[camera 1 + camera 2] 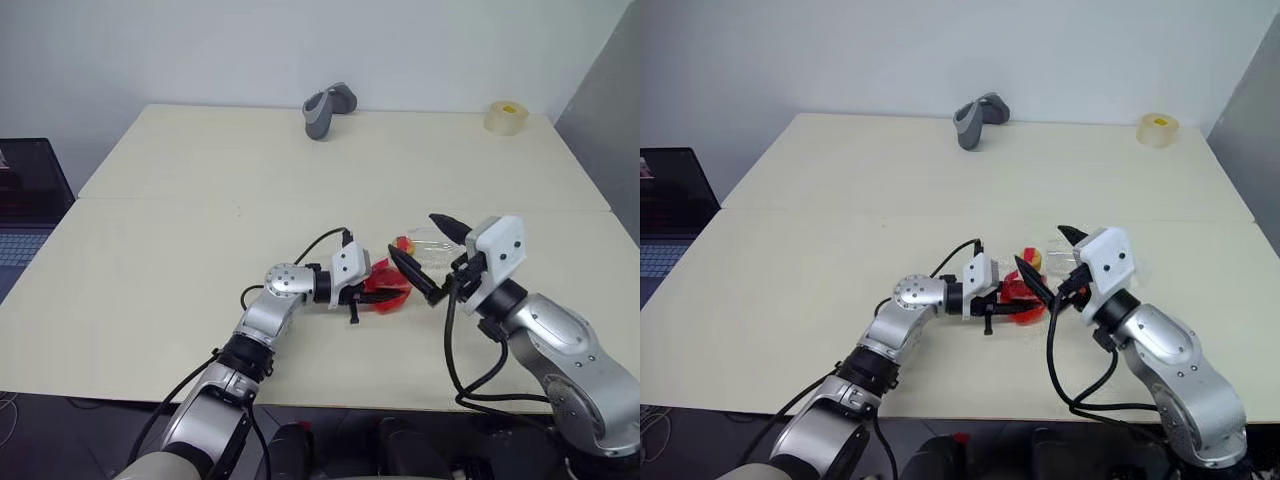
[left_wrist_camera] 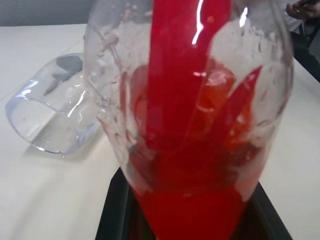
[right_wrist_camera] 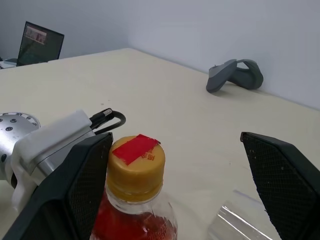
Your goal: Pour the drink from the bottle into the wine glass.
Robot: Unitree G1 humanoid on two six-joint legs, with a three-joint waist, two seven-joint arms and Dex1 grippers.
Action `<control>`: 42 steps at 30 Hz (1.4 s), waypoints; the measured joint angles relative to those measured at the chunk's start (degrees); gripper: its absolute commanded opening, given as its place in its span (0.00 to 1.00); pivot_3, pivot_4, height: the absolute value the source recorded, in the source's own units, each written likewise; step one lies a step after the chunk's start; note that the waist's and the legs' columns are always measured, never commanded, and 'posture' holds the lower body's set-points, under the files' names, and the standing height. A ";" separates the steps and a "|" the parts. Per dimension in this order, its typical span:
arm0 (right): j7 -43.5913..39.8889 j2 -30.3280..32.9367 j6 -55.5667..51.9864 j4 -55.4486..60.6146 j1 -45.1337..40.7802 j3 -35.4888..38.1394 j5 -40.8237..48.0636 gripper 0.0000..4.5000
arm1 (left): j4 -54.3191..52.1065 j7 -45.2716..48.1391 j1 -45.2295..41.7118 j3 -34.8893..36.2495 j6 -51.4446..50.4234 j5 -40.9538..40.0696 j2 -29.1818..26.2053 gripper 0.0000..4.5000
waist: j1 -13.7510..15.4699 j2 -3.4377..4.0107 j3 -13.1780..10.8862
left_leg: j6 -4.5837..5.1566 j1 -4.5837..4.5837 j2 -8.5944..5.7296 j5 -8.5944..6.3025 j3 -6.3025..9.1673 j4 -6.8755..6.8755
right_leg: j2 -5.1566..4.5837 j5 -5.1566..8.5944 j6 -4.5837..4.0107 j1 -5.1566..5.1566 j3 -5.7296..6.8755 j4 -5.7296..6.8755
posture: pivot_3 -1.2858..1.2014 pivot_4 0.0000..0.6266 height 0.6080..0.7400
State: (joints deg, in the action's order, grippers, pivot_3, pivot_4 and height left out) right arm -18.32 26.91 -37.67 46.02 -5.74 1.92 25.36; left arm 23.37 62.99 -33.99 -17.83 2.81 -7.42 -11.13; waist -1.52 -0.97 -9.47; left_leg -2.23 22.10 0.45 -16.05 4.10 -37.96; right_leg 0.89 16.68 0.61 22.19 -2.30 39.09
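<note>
Capped bottle (image 3: 135,200) holds red drink (image 2: 192,200); wine glass (image 2: 55,115) overturned.

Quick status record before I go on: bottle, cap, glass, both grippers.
bottle: held by the left gripper in front of the robot, drink inside bottle
cap: yellow cap on
wine glass: wine glass lying on its side on the table, beside the bottle
left gripper: shut on the bottle
right gripper: right gripper open, fingers on either side of the cap, not touching
pouring: not begun
</note>
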 measured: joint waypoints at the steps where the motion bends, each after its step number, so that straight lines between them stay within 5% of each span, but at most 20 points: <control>1: -0.71 0.55 -0.06 0.61 1.22 1.16 0.91 0.97 | 0.00 0.02 0.05 -0.03 -0.02 0.13 -0.07 0.19 | 0.01 0.00 0.00 | 0.00 0.00 0.00 0.00 0.01 0.00 | 0.00 0.00 0.00 -0.01 0.01 0.00 | 0.52 0.24 1.00; 9: -4.24 5.76 -2.61 0.59 7.13 11.68 5.78 0.97 | -0.05 0.26 0.09 0.28 0.19 0.20 -0.71 0.19 | -0.19 0.01 0.00 | 0.00 -0.06 0.05 0.00 -0.05 0.03 | 0.01 0.04 0.06 -0.01 -0.05 0.01 | 0.52 0.24 1.00; 23: 1.81 1.16 -5.56 1.94 -4.79 0.28 6.75 0.97 | -0.06 0.39 0.08 0.25 0.23 0.18 -0.42 0.19 | -0.10 0.00 0.00 | 0.00 0.00 -0.01 0.00 -0.03 0.02 | 0.01 0.04 0.07 0.00 -0.02 -0.02 | 0.52 0.24 1.00; 42: 0.90 1.74 -5.46 1.82 -4.30 -1.15 5.40 0.97 | -0.05 0.39 0.09 0.24 0.20 0.18 -0.51 0.18 | -0.08 0.01 0.00 | 0.00 0.00 0.03 0.00 0.00 0.01 | 0.01 0.01 0.01 0.01 -0.01 0.00 | 0.52 0.24 1.00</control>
State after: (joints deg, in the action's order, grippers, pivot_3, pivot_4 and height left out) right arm -17.43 28.65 -43.13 47.84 -10.03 0.76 30.77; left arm 23.32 63.38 -33.90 -17.59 3.00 -7.24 -11.63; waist -1.60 -0.97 -9.47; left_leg -2.23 22.10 0.48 -16.06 4.10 -37.96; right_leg 0.90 16.68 0.62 22.20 -2.31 39.09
